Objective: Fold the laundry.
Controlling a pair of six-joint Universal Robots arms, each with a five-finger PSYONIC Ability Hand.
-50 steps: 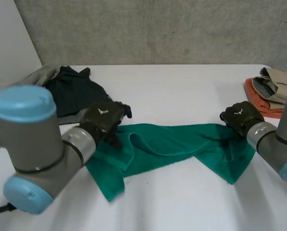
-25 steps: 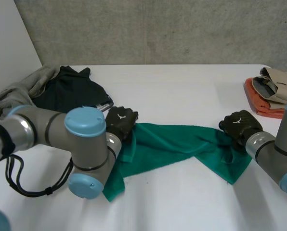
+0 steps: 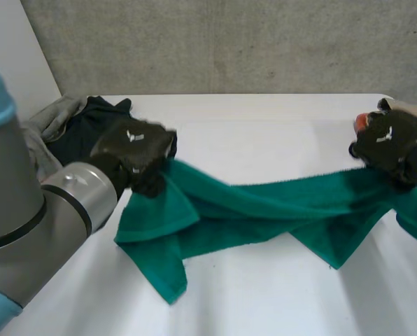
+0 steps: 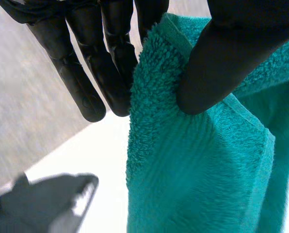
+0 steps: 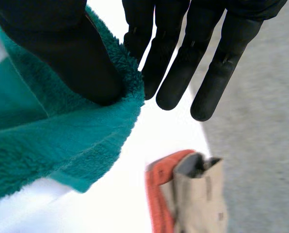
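Towel [image 3: 264,206] is pulled wider and higher than before, you'll see — left hand [image 3: 135,150] pinches its left end, right hand [image 3: 390,143] its right end, thumb against fingers.

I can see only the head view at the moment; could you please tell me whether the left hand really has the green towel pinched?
Observer: Yes. In the left wrist view, the thumb of the left hand presses the hemmed edge of the green towel against its straight fingers.
Operator: Thank you. And the right hand?
Observer: The right hand pinches a thick fold of the towel between its thumb and straight fingers.
Operator: Is anything close to it?
Observer: The folded orange and beige cloths lie on the table beyond its fingertips, with bare table between them and the towel.
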